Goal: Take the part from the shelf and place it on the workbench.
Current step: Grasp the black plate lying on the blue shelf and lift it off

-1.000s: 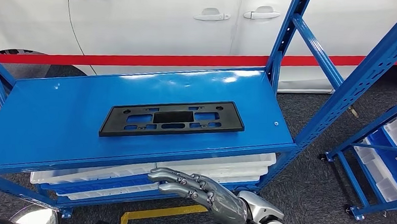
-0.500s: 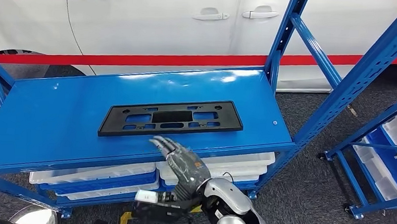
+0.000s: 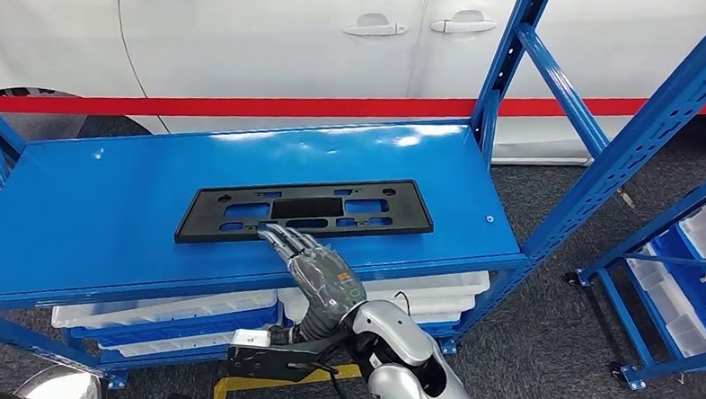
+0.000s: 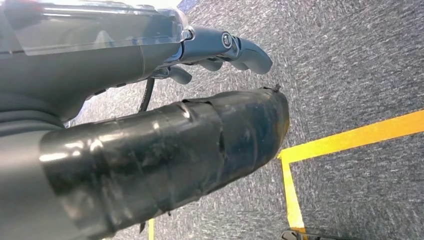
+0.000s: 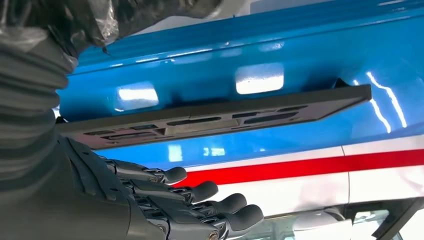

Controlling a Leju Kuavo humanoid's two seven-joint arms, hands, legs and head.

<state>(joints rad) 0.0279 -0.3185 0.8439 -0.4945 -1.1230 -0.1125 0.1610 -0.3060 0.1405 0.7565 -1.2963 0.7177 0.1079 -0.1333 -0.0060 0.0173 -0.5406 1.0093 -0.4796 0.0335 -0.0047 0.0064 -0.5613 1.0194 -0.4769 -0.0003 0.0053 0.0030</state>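
Note:
The part, a flat black plastic plate (image 3: 304,211) with several cut-outs, lies on the blue shelf top (image 3: 106,216). My right hand (image 3: 315,274) is in front of the shelf with its fingers stretched out and apart, holding nothing. Its fingertips (image 3: 276,235) reach the plate's near edge; I cannot tell whether they touch it. In the right wrist view the plate (image 5: 215,117) shows edge-on, with the right hand (image 5: 165,200) close by and a gap between them. My left hand (image 4: 225,47) hangs over the floor with nothing in it.
White bins (image 3: 399,296) sit on the level under the shelf top. Blue uprights (image 3: 621,166) frame the shelf's right side. A second blue rack with bins (image 3: 687,286) stands at the right. A white car (image 3: 275,43) is behind. Yellow tape (image 4: 350,137) marks the grey floor.
My right hand has come down and reached forward until its fingertips meet the plate's near edge. The plate has not moved.

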